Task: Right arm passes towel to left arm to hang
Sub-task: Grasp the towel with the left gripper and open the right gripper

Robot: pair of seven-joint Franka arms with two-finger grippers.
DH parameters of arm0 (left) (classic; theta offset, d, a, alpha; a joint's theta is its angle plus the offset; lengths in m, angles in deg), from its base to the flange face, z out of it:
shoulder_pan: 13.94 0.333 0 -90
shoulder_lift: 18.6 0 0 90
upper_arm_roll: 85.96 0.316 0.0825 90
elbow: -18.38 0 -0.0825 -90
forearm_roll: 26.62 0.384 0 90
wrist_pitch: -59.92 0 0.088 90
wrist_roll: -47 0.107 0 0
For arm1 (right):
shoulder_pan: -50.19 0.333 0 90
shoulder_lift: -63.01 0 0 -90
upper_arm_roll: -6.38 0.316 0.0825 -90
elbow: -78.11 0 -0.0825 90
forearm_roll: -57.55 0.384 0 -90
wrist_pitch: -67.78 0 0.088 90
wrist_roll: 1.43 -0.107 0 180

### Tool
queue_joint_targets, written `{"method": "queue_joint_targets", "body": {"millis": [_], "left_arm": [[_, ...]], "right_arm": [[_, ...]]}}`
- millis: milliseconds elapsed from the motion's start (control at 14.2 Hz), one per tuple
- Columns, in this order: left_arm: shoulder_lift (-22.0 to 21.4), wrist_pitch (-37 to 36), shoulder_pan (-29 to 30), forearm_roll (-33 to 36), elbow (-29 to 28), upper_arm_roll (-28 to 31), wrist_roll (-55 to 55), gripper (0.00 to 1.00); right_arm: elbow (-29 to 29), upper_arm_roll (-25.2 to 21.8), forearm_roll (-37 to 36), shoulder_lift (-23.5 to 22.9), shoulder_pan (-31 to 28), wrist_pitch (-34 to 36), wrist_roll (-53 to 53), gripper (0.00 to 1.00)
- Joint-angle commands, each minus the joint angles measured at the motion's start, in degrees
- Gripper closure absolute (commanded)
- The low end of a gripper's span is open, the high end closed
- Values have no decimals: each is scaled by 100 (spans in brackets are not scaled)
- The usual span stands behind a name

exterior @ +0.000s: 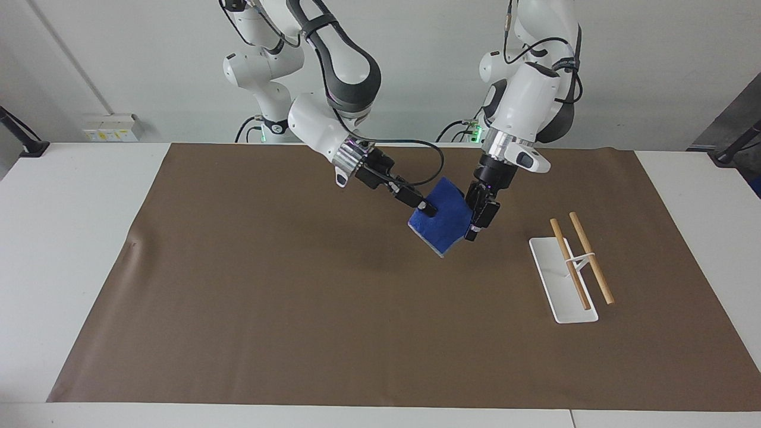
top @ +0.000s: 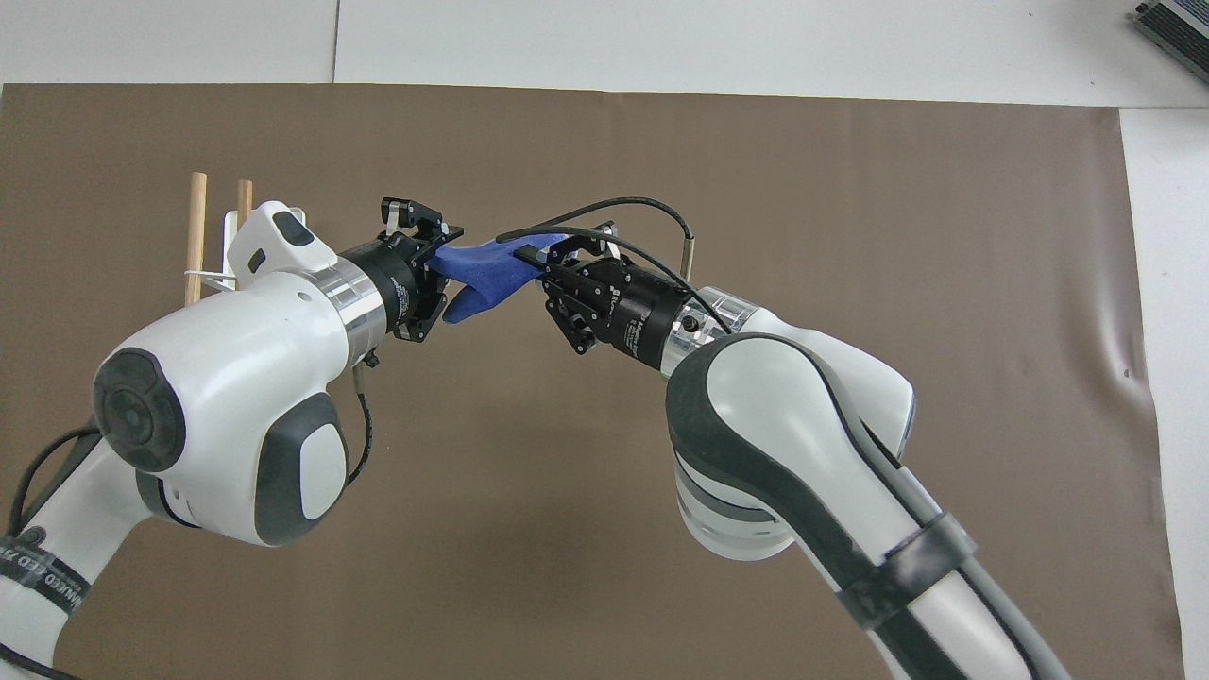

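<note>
Blue towel [exterior: 443, 218] hangs midair, clamped in right gripper [exterior: 423, 206] jaws as left gripper [exterior: 475, 221] jaws close on it.

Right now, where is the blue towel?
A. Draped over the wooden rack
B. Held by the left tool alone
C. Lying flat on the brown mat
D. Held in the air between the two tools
D: the towel hangs above the mat, with the right tool gripping one side and the left tool closing on its other edge.

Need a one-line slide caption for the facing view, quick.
Mid-air handover: right end effector holds the towel while left end effector closes on its edge.
</note>
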Motion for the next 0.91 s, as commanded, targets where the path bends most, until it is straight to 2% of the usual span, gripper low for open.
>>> {"method": "queue_joint_targets", "body": {"millis": [0,70,211,281,702,772,842], "left_arm": [[192,98,-25,-108,126,21,655,75],[209,98,-25,-108,126,21,814,76],[227,90,-25,-117,135,21,824,95],[227,72,-25,-117,135,21,824,100],[227,19,-17,-99,153,29,1042,100],[227,11,-8,-99,153,30,1227,100],[227,10,10,-99,179,30,1315,100]], "right_arm": [[-103,37,58,-82,-9,-137,51,100],[-102,37,58,-91,-9,-146,60,100],[-102,37,58,-91,-9,-146,60,100],[-94,37,58,-91,-9,-146,60,100],[-67,37,49,-91,-9,-181,217,100],[-41,37,49,-91,-9,-277,340,94],[-24,37,40,-91,-9,-364,524,44]]}}
